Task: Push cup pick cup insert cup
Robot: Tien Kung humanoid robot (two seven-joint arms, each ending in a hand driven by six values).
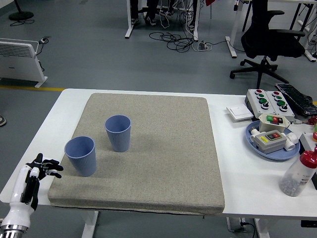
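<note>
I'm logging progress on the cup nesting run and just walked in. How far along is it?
Nothing looks done yet: the two blue cups, the near one and the far one, stand upright and apart on the grey mat, neither inside the other. Nothing is in hand: the left hand hovers open at the mat's near left corner, touching neither. Pushing, picking and inserting all remain. The right hand is out of view.

I see bright, even light from above. The two cups [99,144] throw soft, faint shadows toward 3 o'clock on the mat [143,148]. The picture is sharp, without glare.
</note>
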